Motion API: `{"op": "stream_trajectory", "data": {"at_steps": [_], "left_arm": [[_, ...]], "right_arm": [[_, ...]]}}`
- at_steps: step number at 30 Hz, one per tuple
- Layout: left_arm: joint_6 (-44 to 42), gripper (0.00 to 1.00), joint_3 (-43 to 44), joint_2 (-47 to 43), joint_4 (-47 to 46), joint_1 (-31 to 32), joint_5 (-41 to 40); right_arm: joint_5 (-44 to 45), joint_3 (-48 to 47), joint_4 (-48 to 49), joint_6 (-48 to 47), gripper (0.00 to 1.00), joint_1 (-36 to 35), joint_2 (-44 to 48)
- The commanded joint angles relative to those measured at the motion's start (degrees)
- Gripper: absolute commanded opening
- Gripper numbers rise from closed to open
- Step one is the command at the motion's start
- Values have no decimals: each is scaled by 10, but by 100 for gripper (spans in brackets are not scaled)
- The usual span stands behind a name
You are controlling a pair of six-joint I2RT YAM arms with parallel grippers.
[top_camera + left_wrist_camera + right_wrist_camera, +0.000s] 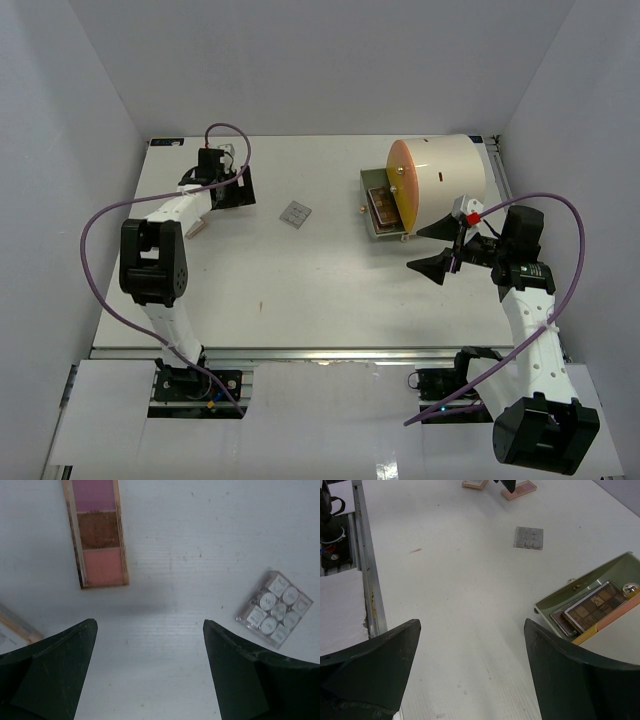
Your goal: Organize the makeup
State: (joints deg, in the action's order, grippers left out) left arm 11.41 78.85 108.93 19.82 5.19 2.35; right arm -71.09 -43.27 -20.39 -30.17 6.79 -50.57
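Your left gripper [149, 626] hung spread wide and empty at the far left, the pink-and-brown palette [97, 532] lying flat just beyond it. To lift it cleanly, you likely needed the jaws across its narrow width. Your right gripper [472, 625] gaped empty near the drawer [570, 582].

Strip palettes [97, 532], pink and brown: 2. Grey square palette [275, 607]: 1. Brown palettes [594, 605] in green drawer [590, 579]: 2. Cream cylinder [445, 175]: 1.

On the table [300, 300], a grey square palette [295, 213] left of the orange-fronted cream cylinder [445, 175].
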Motion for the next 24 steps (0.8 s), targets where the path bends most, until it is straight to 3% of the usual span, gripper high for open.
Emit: {"op": "stream_trajectory", "data": {"at_steps": [1,13,24], "left_arm": [[7,98,84,50,25,-15,-30],[-15,98,200,150,63,-28,-70],[-14,82,205,171,68,-32,-51]], "right_arm": [[-19,-1,13,3,90,3,6],[-17,-1,14,4,90,3,4],[-9,0,14,2,90,3,4]]}}
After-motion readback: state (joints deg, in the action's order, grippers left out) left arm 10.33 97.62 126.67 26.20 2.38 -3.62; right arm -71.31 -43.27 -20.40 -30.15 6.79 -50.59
